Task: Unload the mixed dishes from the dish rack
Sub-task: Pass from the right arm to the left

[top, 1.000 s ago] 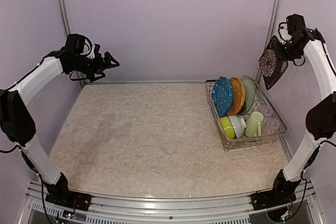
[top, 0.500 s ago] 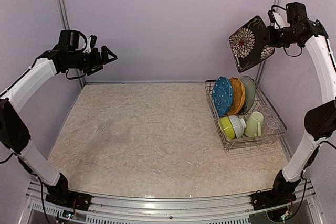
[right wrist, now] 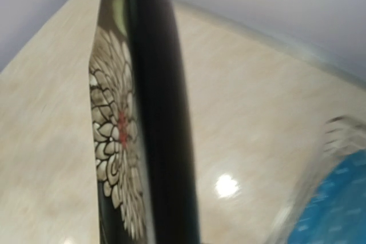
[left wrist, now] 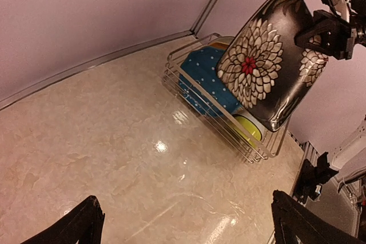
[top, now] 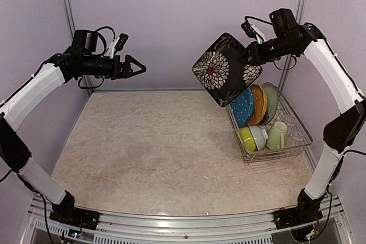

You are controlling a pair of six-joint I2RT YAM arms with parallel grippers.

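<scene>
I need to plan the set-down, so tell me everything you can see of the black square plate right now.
The black square plate is glossy and looks ceramic, with rounded corners and a raised rim. Its face shows a large white petalled flower with a red centre and part of another at one corner. It hangs on edge, tilted, high over the table near the dish rack. The right gripper has its jaws shut on one upper edge. Nothing else appears to touch it.

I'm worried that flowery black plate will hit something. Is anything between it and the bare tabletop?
Nothing visible. The right hand holds the black square plate in the air near the dish rack; the tabletop left of it shows no objects. The left hand is open and well apart.
</scene>
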